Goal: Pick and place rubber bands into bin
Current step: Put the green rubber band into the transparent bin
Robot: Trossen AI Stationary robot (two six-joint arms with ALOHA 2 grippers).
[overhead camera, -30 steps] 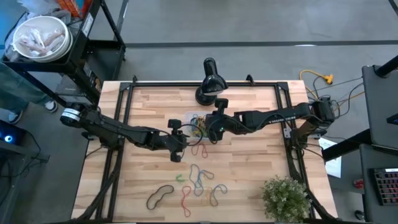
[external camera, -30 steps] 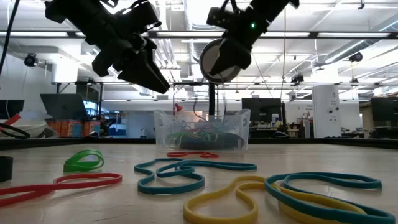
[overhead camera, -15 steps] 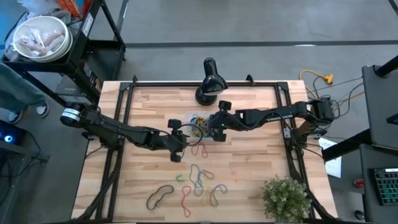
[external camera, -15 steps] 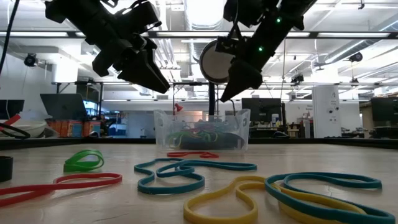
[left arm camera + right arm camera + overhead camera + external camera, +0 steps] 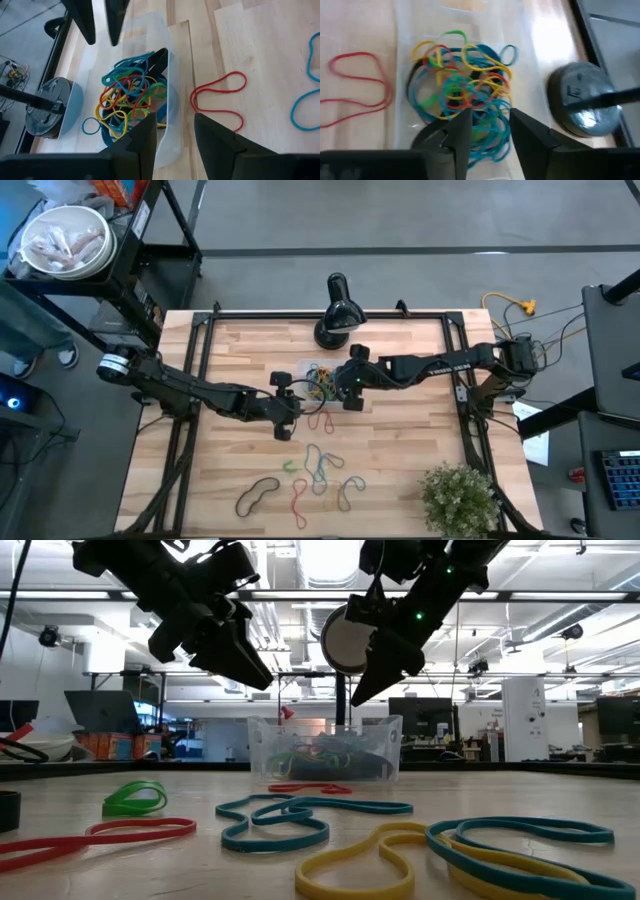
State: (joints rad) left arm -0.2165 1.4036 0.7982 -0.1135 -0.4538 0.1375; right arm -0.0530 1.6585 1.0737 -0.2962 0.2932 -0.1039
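Observation:
The clear bin [image 5: 304, 374] stands mid-table on its flat bottom and holds a tangle of blue, yellow, red and green rubber bands [image 5: 130, 95] [image 5: 465, 80]. My right gripper [image 5: 341, 392] [image 5: 487, 116] hangs open just above the bin's right part, pointing slantwise down, with nothing between its fingers. My left gripper [image 5: 290, 412] [image 5: 175, 121] hovers open above the table at the bin's near-left side. A red band [image 5: 220, 100] [image 5: 320, 421] lies flat beside the bin. Several more bands [image 5: 318, 472] [image 5: 300, 825] lie loose toward the near edge.
A black round-based stand [image 5: 335, 315] [image 5: 582, 105] rises just beyond the bin. A potted plant [image 5: 460, 495] sits at the near right corner. Off the table are a white bowl [image 5: 65, 240] at far left and a yellow cable [image 5: 515, 307] at far right.
My right gripper has come down toward the bin, rolling and tipping steeper, and has opened above it. My left gripper has kept still. The bands on the table lie as before.

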